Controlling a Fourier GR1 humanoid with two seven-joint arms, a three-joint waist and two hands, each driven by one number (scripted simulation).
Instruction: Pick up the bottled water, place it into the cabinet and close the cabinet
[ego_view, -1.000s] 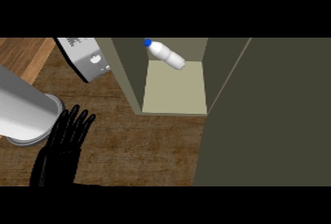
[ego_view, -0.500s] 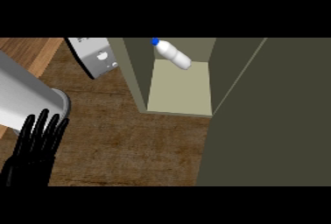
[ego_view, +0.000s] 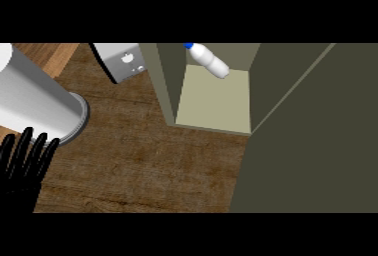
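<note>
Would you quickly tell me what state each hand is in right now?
Left hand: open, fingers straight, holding nothing, at the view's lower left.
Right hand: not in view.

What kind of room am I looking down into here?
Probably a kitchen: a brown wooden counter top, an open olive-green cabinet with a white water bottle with a blue cap inside, and a grey box-shaped appliance with white knobs on the counter.
</note>
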